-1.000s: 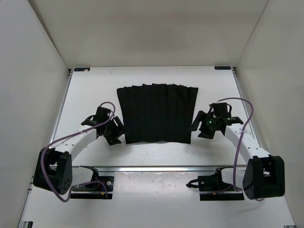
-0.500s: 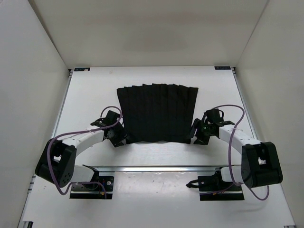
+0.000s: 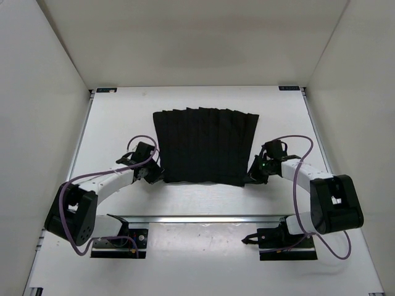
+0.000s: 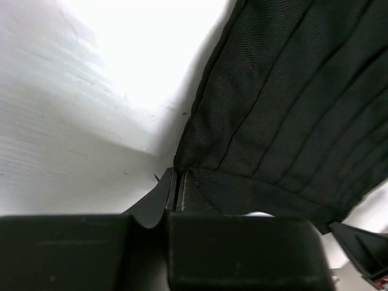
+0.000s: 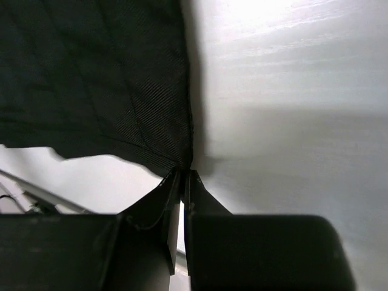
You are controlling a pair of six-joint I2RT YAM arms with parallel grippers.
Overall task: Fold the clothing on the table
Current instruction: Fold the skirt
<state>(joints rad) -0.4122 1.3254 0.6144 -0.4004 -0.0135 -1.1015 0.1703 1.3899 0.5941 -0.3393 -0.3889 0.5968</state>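
**Top external view.** The pleated black skirt is lying flat and spread out on the white desk, roughly midway across it. The left hand is sitting at the skirt's near-left corner and the right hand at its near-right corner, both low against the desk.

**Left wrist view.** The left hand is pinching the corner of the waistband, with its jaws drawn fully together on the fabric. Only the tip of the corner appears to be sitting between them. Whether both layers are being caught cannot be told.

**Right wrist view.** The right hand is likewise closing tight on the very point of the opposite corner.

**Hazards.**
- Both bites are looking shallow, so a quick lift is likely to pull a corner free.
- If one hand is rising or travelling faster than the other, the fold line is likely to skew.
- If only the upper layer is being held, the lower layer is likely to lag and the pleats to splay.
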